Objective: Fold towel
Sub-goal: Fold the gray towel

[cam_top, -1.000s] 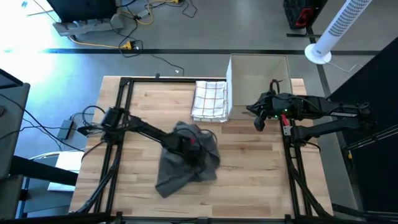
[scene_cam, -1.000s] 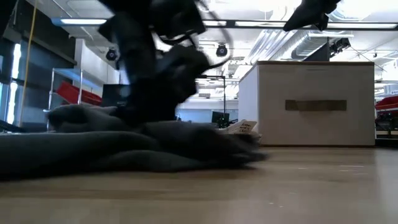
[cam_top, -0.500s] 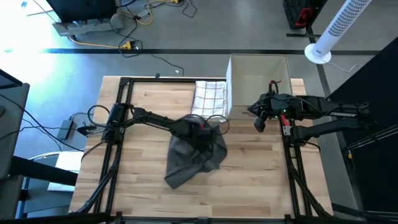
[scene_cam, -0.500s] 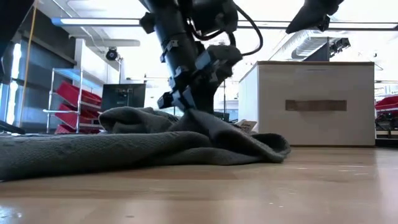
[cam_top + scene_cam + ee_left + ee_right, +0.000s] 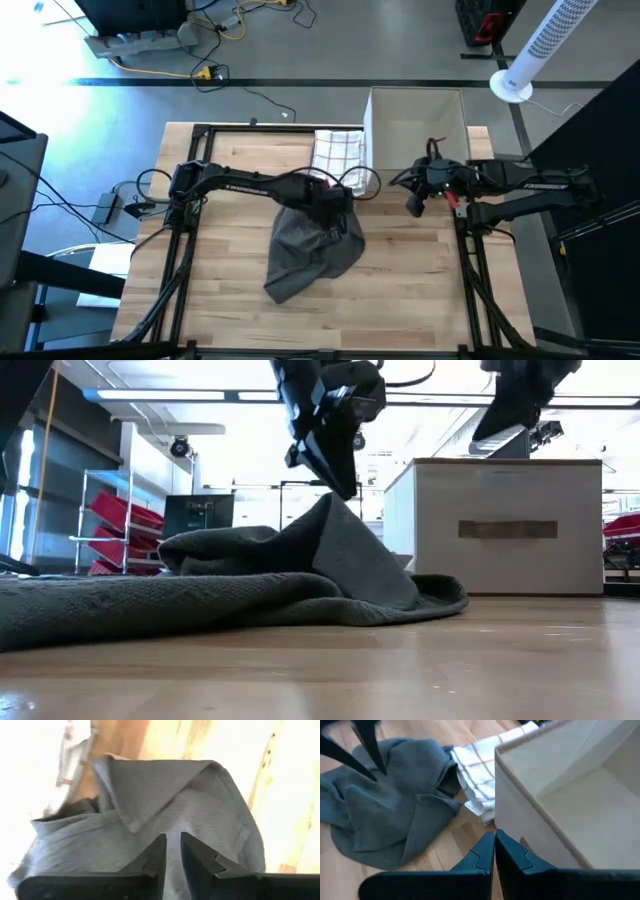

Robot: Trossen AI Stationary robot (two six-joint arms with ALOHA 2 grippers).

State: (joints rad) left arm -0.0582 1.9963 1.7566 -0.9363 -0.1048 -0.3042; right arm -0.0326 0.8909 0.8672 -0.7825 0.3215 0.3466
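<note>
Grey towel [image 5: 308,248] lies crumpled mid-desk [image 5: 400,290], one peak pulled up; the left gripper [image 5: 338,478] reaches down from its outstretched arm, jaws slightly parted just above the towel; beyond, the right gripper [image 5: 412,198] hangs beside the white box [image 5: 418,118], jaws together; a checked cloth [image 5: 336,158] lies beyond the towel.
</note>
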